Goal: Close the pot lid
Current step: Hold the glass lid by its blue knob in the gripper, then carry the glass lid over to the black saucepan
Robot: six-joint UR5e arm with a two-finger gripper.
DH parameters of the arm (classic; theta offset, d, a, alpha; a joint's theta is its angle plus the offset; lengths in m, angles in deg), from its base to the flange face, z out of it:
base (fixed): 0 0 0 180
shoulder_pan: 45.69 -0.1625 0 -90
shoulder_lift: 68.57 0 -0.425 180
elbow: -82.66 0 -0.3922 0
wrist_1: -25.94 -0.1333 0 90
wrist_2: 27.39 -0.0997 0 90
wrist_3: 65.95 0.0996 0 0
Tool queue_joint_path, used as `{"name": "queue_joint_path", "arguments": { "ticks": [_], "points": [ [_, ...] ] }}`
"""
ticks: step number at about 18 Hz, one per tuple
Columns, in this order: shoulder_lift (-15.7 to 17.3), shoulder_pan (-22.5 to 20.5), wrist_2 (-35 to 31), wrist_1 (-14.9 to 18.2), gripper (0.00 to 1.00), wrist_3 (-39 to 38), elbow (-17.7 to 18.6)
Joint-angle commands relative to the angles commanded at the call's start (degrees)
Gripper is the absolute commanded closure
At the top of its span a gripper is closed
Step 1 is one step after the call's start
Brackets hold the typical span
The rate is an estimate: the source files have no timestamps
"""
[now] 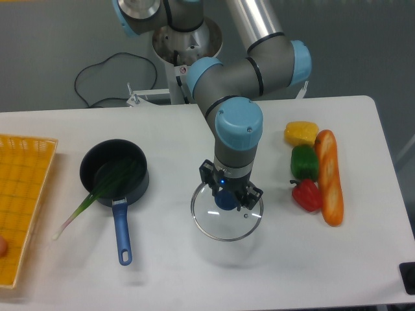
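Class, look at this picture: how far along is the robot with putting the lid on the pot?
Done: the pincer has reached the lid and sits at its blue knob. In hand: the lift; the pincer has closed on the knob and holds the lid off the table. Left: the pot is uncovered, apart from the lid, with a green onion sticking out over its rim, so the lid must be carried over and set down.

The grey arm with blue joint caps bends down from the rear, wrist vertical. Its black two-finger hand (pixel 227 195) points straight down, fingers partly apart.
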Motion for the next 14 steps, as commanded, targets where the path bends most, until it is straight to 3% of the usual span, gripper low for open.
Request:
{"name": "queue_joint_path", "arguments": {
  "ticks": [8, 14],
  "points": [
    [1.31, 0.35, 1.49, -0.35, 0.62, -0.26, 0.87],
    [5.88, 1.31, 4.4, -1.84, 0.62, -0.44, 7.2]
  ]
}}
